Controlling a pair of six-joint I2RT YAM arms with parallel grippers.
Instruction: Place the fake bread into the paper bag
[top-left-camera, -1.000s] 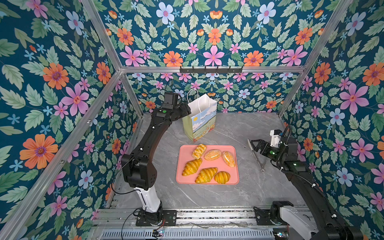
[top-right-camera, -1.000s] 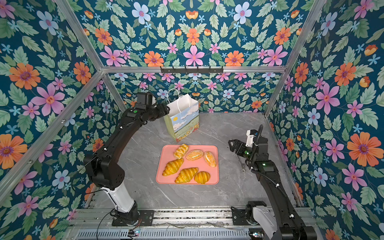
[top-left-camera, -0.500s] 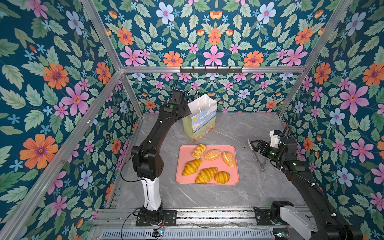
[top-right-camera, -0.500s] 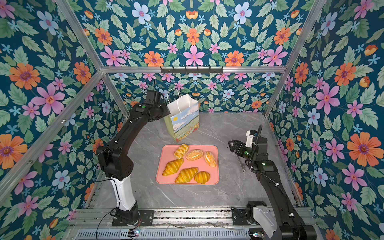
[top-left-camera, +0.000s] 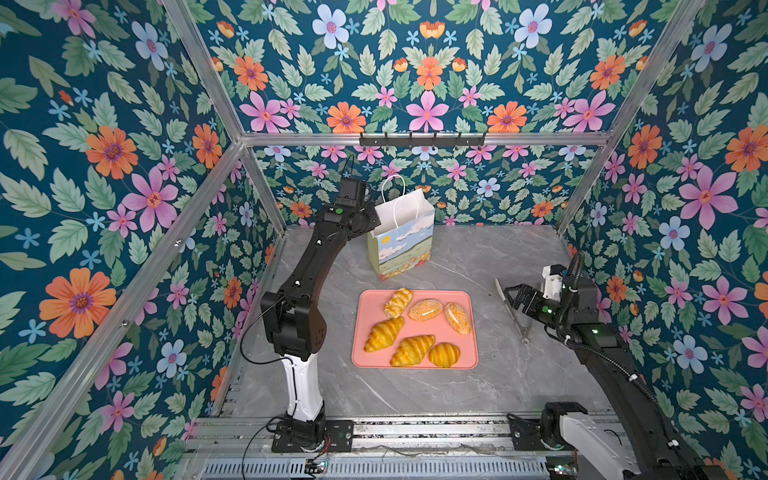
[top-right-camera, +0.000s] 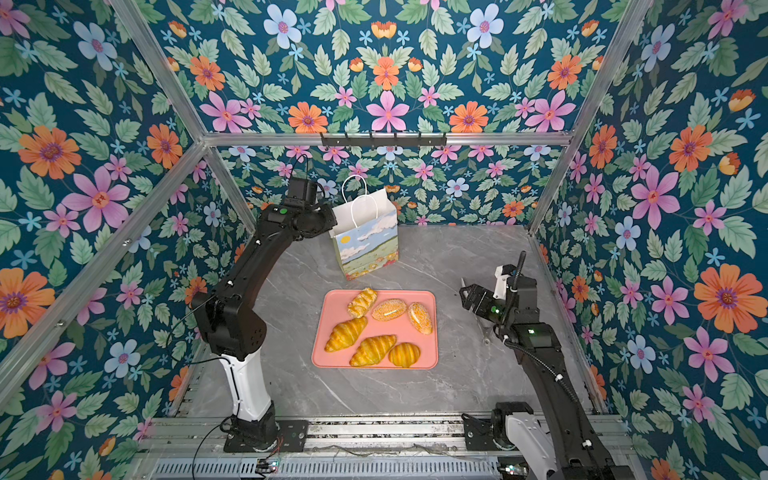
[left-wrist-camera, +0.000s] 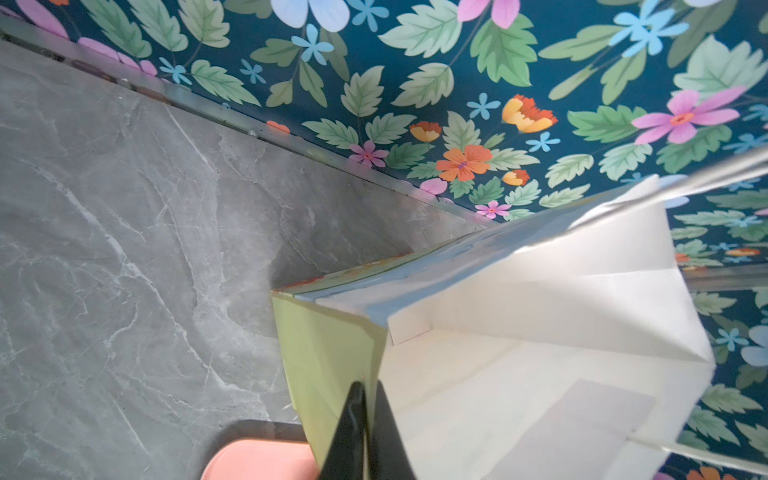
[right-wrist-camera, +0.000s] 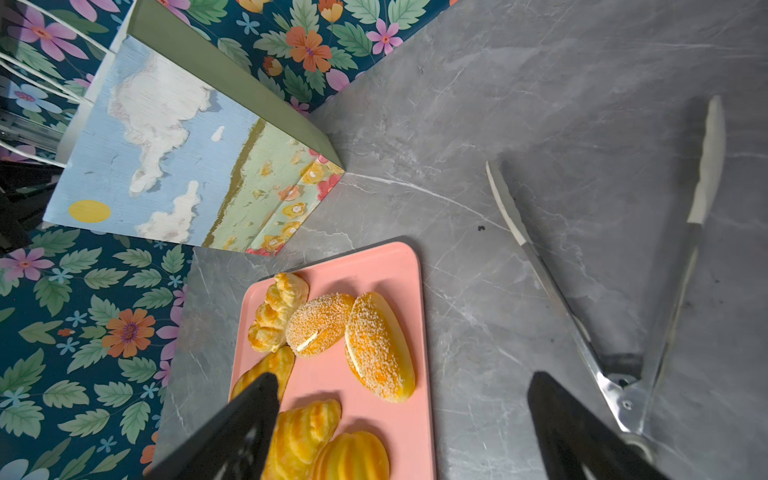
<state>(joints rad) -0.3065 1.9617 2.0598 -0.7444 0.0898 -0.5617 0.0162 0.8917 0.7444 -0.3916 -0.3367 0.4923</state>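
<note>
Plainly found nothing bagged yet: counted all six pieces of the fake bread (top-left-camera: 412, 350) lying on the pink tray (top-left-camera: 363, 359), none lifted. Located the paper bag (top-left-camera: 401, 241) standing upright just beyond the tray's far edge, toward its left corner, mouth up. Noted the left gripper (left-wrist-camera: 368, 399) clenched on the bag's rim, on the side toward the tray's left, with thin paper pinched between the jaws. Noted the right gripper (top-left-camera: 512, 296) spread wide and empty, hanging just right of the tray above the tongs (right-wrist-camera: 540, 266) lying flat on the table (top-left-camera: 457, 257).

Judged the pinch the weakest link: could tear the paper or lose it with any sideways tug, and could tip or drag so light a bag away from the tray. Saw the far side panel creased inward and cord handles hanging near the mouth in the left wrist view; expected a pastry to catch there and drop outside. Feared a poor pickup of the tongs as well, given thin metal arms flat against the stone and little for the jaws to bite. Reckoned the bread glossy and rounded, hence likely to squirt out under a hard squeeze. Worried, too, about crowding on the tray: could knock a touching neighbour over the rim while taking one piece.
</note>
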